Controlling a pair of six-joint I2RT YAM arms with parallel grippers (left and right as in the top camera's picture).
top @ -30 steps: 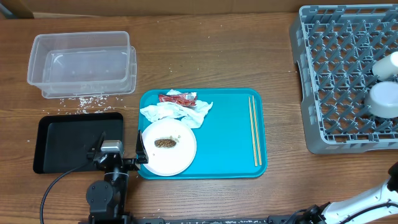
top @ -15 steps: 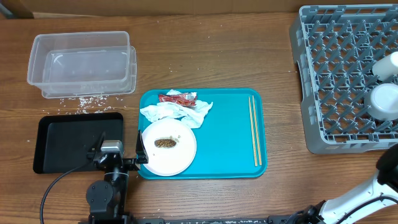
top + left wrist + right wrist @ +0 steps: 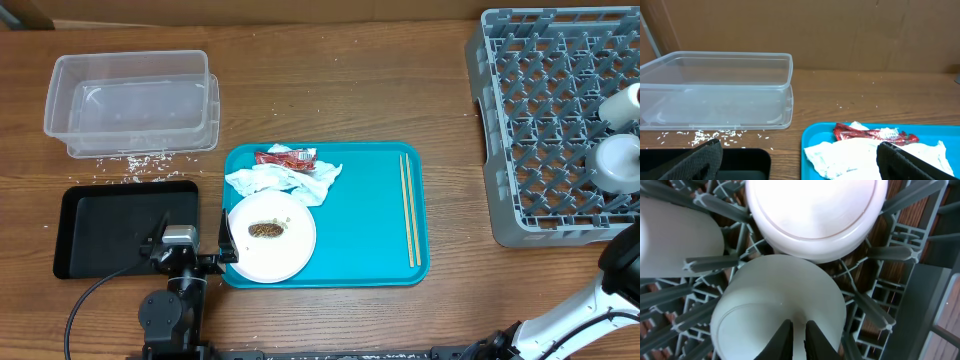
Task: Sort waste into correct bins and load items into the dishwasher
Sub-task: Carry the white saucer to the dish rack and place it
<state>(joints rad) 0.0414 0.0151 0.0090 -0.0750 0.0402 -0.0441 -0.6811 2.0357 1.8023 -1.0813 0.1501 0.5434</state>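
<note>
My right gripper (image 3: 799, 335) is shut and empty against the outside of a white bowl (image 3: 775, 300) lying in the grey dish rack (image 3: 890, 290). A second white bowl (image 3: 815, 215) and a white cup (image 3: 675, 245) lie against it. Overhead, the rack (image 3: 540, 110) is at the right with the white pieces (image 3: 618, 160) at its edge. My left gripper (image 3: 185, 255) (image 3: 800, 162) is open and empty between the black tray (image 3: 110, 230) and the white plate (image 3: 290, 250), which holds the brown scrap (image 3: 266, 229). The napkin (image 3: 280, 182), red wrapper (image 3: 284, 157) and chopsticks (image 3: 409, 210) lie on the turquoise tray (image 3: 360, 220).
The clear tub (image 3: 130, 100) stands at the back left, with loose rice grains (image 3: 140, 160) on the wood in front of it. In the left wrist view the tub (image 3: 715, 85), napkin (image 3: 840, 155) and wrapper (image 3: 865, 134) lie ahead.
The white bowl at the rack's right edge has shifted slightly and looks smaller. My right arm has come down at the lower right edge. The left arm has not moved.
</note>
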